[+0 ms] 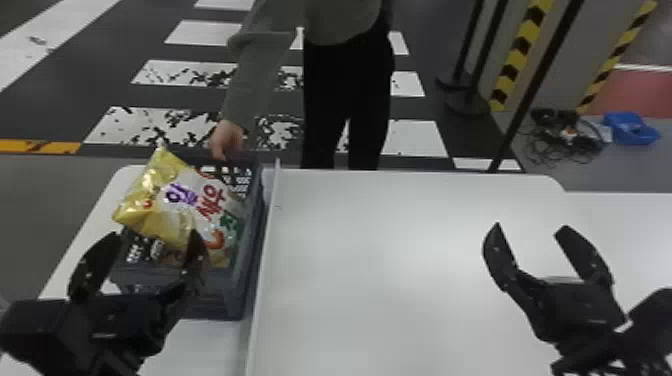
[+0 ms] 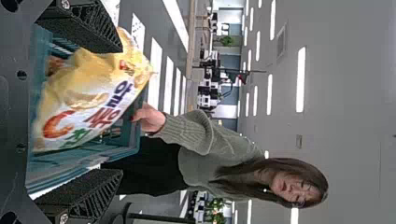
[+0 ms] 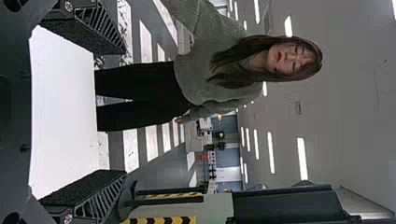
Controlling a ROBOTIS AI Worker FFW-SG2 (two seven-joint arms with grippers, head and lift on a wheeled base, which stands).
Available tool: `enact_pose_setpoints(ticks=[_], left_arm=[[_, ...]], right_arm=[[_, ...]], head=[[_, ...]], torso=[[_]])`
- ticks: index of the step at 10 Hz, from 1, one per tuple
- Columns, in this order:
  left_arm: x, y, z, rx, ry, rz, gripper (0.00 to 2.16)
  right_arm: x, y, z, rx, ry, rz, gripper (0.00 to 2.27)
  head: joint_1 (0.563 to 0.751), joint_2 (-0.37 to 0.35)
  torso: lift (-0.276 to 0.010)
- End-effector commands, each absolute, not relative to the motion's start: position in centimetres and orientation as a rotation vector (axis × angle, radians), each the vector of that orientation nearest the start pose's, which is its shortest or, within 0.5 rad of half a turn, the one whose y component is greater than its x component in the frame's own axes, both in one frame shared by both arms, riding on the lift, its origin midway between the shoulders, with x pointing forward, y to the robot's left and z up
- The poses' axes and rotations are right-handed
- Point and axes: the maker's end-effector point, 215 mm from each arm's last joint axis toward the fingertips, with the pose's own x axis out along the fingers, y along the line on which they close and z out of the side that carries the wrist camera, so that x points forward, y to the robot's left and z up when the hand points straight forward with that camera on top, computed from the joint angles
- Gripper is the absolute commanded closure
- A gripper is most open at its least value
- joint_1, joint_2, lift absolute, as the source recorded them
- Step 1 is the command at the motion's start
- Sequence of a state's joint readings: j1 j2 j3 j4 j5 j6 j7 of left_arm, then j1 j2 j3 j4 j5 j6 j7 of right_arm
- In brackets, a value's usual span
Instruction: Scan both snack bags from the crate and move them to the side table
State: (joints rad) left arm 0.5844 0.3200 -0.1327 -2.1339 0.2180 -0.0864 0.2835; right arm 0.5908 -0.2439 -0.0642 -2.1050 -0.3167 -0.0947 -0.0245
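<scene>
Head view: left gripper (image 1: 155,233) and right gripper (image 1: 531,226), fingers (image 1: 501,260) spread wide, snack bag (image 1: 190,195) tilted in crate (image 1: 215,300).

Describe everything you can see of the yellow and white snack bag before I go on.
The snack bag is a puffed, creased pouch of what looks like shiny plastic film, yellow toward one end and white toward the other, with purple, red and green lettering and an orange-red curled picture. It lies askew in the grey crate, its yellow end toward the crate's left side. The left gripper has its jaws apart near it; contact is unclear. A person's hand is at the crate's far side.
</scene>
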Motion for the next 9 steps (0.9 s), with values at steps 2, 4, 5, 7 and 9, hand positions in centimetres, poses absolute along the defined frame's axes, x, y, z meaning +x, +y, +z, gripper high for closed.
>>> enact_pose_setpoints(ticks=[2, 4, 5, 7, 9], left_arm=[[41.8, 23.3, -31.3, -0.036, -0.015, 0.012, 0.08], [41.7, 23.8, -30.7, -0.041, -0.037, 0.034, 0.08], [41.6, 24.4, -30.4, -0.045, -0.047, 0.056, 0.08], [41.3, 26.1, -29.8, -0.051, -0.078, 0.109, 0.08], [41.3, 28.6, -30.0, -0.058, -0.077, 0.141, 0.08]], right_arm=[[42.5, -28.1, -30.6, 0.080, -0.039, 0.040, 0.08], [42.4, -28.1, -30.5, 0.078, -0.041, 0.040, 0.09], [42.4, -28.1, -30.5, 0.078, -0.041, 0.040, 0.09], [42.2, -28.1, -30.6, 0.079, -0.039, 0.040, 0.09], [42.2, -28.3, -30.7, 0.075, -0.037, 0.038, 0.09]], head=[[0.695, -0.065], [0.695, -0.062], [0.695, -0.059], [0.695, -0.047], [0.695, -0.022]], torso=[[-0.095], [-0.095], [-0.095], [-0.095], [-0.095]])
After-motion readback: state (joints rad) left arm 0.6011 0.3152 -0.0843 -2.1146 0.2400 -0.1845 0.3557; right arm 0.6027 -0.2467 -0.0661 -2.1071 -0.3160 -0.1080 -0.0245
